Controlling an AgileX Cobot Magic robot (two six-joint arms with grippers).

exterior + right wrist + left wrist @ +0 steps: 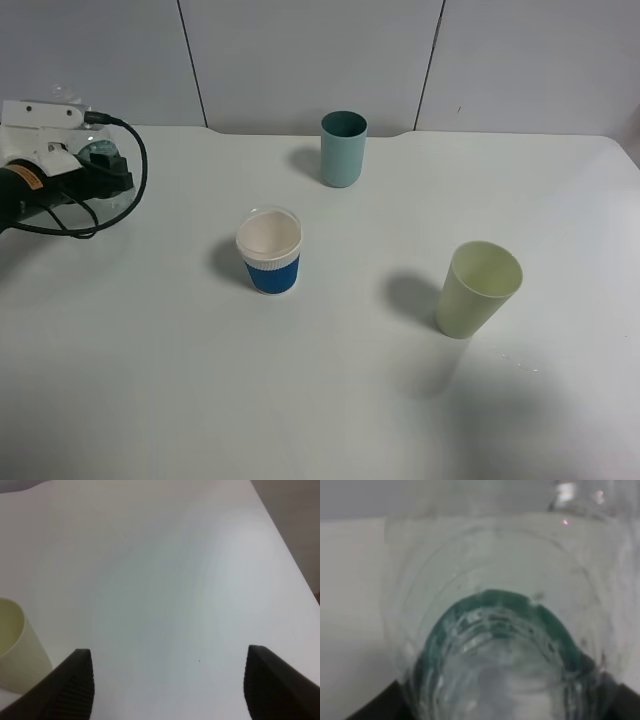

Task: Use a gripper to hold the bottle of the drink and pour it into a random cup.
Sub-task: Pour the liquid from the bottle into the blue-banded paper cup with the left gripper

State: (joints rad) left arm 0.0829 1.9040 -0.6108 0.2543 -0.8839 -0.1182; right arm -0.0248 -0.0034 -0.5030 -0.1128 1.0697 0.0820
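Observation:
The clear bottle of the drink with a green label (100,155) stands at the far left of the table, between the black fingers of my left gripper (106,168). In the left wrist view the bottle (500,630) fills the frame, and the dark fingers (375,705) press against its sides. The blue paper cup with a white ribbed band (269,249) stands open and upright near the table's middle, well to the right of the bottle. My right gripper (167,680) is open and empty above bare table; it is out of the high view.
A teal cylindrical cup (343,148) stands at the back middle. A pale green tapered cup (477,288) stands at the right and shows in the right wrist view (15,645). A black cable (130,190) loops beside the left gripper. The white table (320,400) meets a grey wall behind.

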